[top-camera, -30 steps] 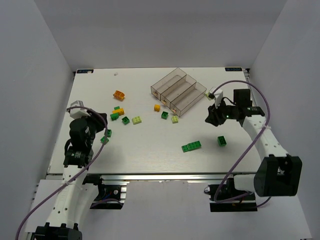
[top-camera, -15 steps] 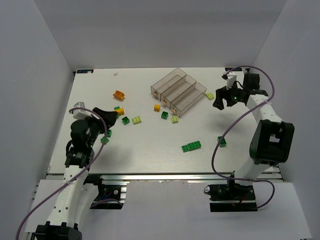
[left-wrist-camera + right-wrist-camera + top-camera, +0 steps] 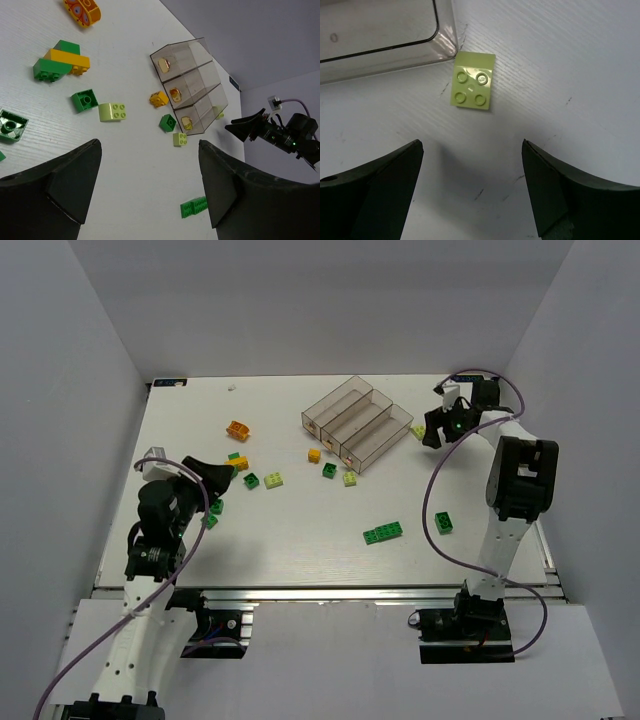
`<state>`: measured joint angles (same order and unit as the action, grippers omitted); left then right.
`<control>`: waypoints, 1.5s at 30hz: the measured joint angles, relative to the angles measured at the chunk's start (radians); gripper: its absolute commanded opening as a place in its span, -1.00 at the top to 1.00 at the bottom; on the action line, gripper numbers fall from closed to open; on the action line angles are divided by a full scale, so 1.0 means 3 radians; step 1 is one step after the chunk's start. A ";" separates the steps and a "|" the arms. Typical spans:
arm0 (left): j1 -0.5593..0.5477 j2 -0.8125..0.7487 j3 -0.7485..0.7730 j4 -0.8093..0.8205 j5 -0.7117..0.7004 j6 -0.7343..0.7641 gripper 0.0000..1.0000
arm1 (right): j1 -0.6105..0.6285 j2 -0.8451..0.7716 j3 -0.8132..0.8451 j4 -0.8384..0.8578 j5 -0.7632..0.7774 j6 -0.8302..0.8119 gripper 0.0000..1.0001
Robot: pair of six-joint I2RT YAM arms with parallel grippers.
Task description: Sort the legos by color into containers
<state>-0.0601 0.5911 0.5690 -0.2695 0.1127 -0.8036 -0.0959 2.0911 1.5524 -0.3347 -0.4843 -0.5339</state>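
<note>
Barely started, by the look of it. The bricks (image 3: 273, 480) lie scattered on the table (image 3: 300, 560). One pale brick (image 3: 472, 86) sits just beside a corner of the clear bins (image 3: 322, 410). An orange brick (image 3: 314, 455), a dark green brick (image 3: 329, 471) and a second pale one (image 3: 350, 478) lie near the bins' front end. A loose group lies further left. A long green brick (image 3: 383, 532) and a small green brick (image 3: 443, 522) are well apart, toward the near edge.

The bins look empty of bricks. There are amber spots on their end walls; cannot tell what they are.

Right claw (image 3: 470, 150): spread wide, holding nothing, poised over the pale brick by the bins. Left claw (image 3: 149, 150): likewise spread and empty, near the left group.

Judgement: practically all the sorting remains.
</note>
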 measured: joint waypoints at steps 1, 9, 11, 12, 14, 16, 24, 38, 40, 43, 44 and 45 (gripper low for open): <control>0.0000 -0.0001 0.0009 -0.0027 -0.0001 -0.0005 -0.74 | 0.0000 0.0069 0.0061 0.0001 0.0001 0.0000 -0.65; 0.0000 0.0111 0.0027 -0.0066 -0.0015 -0.0048 -0.78 | 0.0084 0.0467 0.0449 0.0010 0.0071 0.0000 -0.62; 0.0000 0.0179 0.0027 -0.0034 -0.0019 -0.0067 -0.78 | 0.0131 0.0502 0.0500 0.0006 0.0097 -0.0003 -0.61; 0.0000 0.0212 0.0027 -0.0018 -0.0022 -0.0075 -0.78 | 0.0156 0.0521 0.0535 0.0006 0.0106 -0.0003 -0.61; -0.0001 0.0277 0.0027 0.0023 -0.0029 -0.0085 -0.78 | 0.0198 0.0567 0.0619 0.0008 0.0120 -0.0001 -0.59; 0.0000 0.0317 0.0027 0.0052 -0.0041 -0.0093 -0.78 | 0.0242 0.0600 0.0668 0.0017 0.0136 0.0001 -0.56; 0.0000 0.0317 0.0027 0.0168 -0.0089 -0.0121 -0.78 | 0.0267 0.0718 0.0778 0.0003 0.0256 0.0006 -0.21; 0.0000 0.0701 0.0022 0.0585 -0.0050 -0.0111 -0.78 | 0.0229 0.0509 0.0465 0.0024 0.0320 -0.0144 0.87; 0.0000 0.0837 0.0027 0.0680 -0.0010 -0.0079 -0.78 | 0.0182 0.0340 0.0258 0.0025 0.0299 -0.0137 0.89; 0.0000 0.1088 0.0029 0.0782 0.0067 -0.0036 -0.78 | 0.0076 -0.0051 -0.0089 -0.0004 0.0145 -0.0186 0.89; 0.0000 0.1161 0.0029 0.0816 0.0099 -0.0025 -0.78 | 0.0036 -0.0210 -0.0195 -0.0019 0.0033 -0.0230 0.89; 0.0000 0.1212 0.0029 0.0847 0.0122 -0.0017 -0.78 | 0.0006 -0.0356 -0.0270 -0.0029 -0.0070 -0.0276 0.89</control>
<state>-0.0601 0.9546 0.5777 -0.0154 0.1493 -0.8085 -0.0940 1.9842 1.4715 -0.3435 -0.5053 -0.6167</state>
